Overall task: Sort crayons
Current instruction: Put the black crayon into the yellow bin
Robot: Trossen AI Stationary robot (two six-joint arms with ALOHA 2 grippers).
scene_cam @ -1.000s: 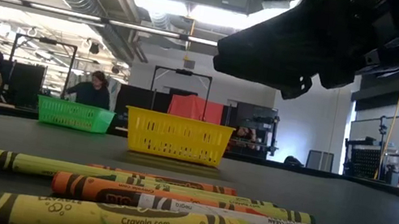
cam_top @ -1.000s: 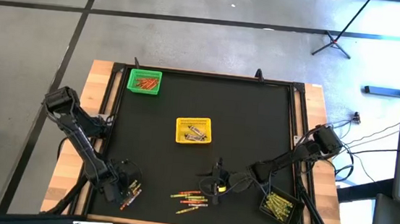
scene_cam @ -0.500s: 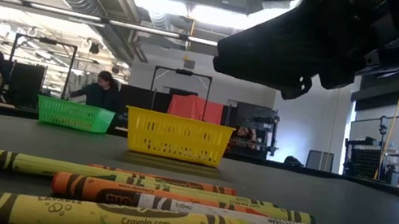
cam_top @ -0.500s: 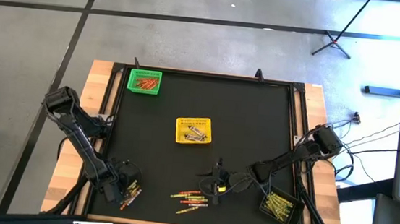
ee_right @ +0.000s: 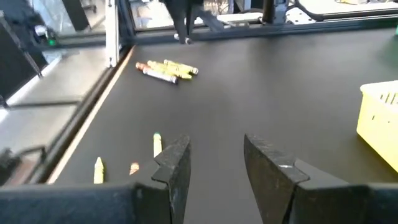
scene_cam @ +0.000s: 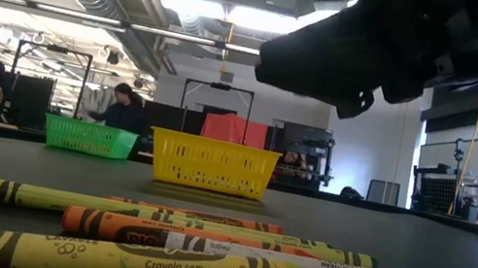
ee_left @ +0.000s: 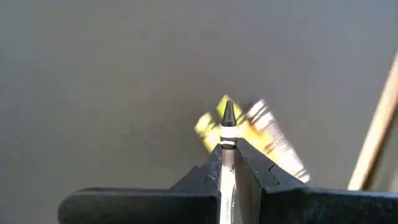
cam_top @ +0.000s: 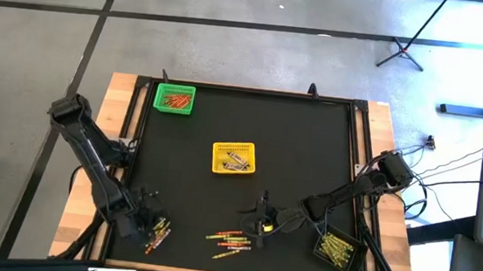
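Left claw at the bench's seven o'clock corner is clamped on a black-tipped crayon. Right claw hangs parted, empty, near five o'clock. Loose crayons lie between them — one reads "Crayola.com", another "ULTRA-CLEAN".

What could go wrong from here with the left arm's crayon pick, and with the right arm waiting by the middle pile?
1. The left gripper is shut on a black-tipped crayon along its body; it could still pivot or slip out during the carry.
2. Other crayons lie right below it, so a dropped one would land back among them.
3. The right gripper hovers open beside the middle crayon pile; a low sweep might scatter it.
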